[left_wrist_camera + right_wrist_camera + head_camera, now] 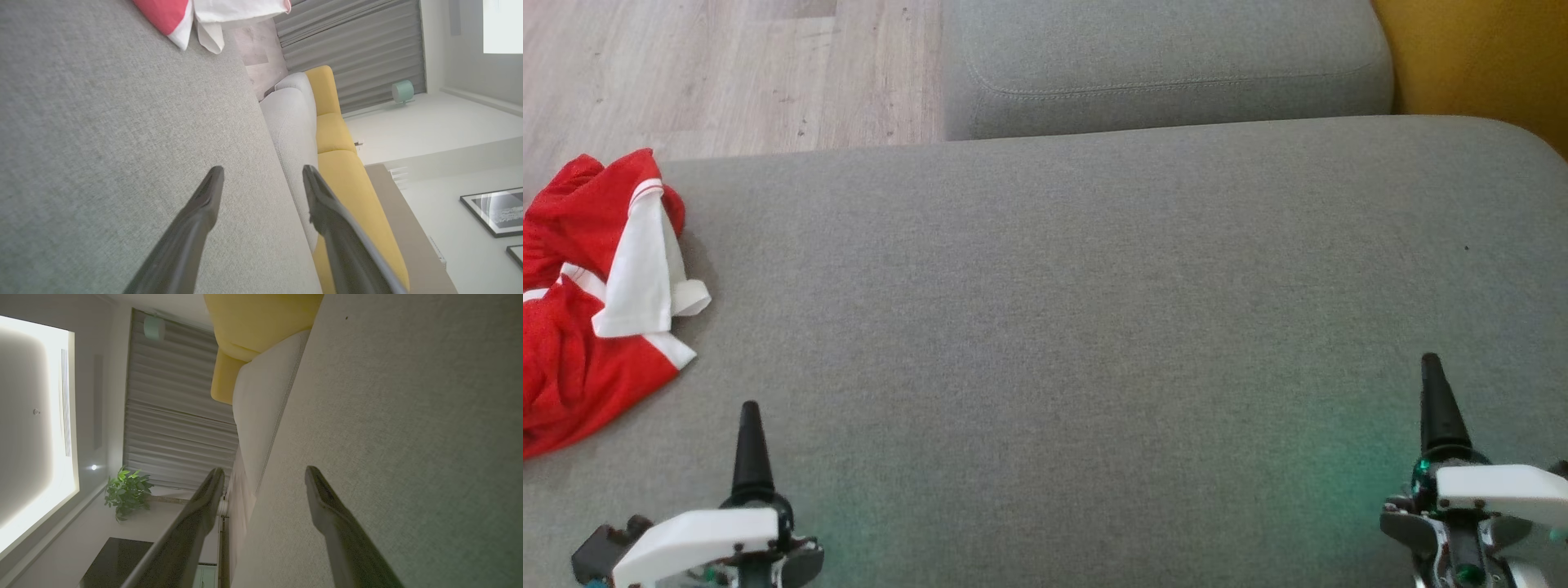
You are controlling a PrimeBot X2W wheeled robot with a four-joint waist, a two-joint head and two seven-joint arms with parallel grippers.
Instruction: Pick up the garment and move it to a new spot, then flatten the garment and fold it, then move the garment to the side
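The left gripper [261,176] has its jaws spread wide and holds nothing; its fingers [204,204] hover over the grey seat [1094,310] without touching it. The right gripper [263,475] is also spread wide and empty above the seat's right side. The shirt [572,343], red and white, lies crumpled at the seat's left edge, ahead of the left gripper and apart from it.
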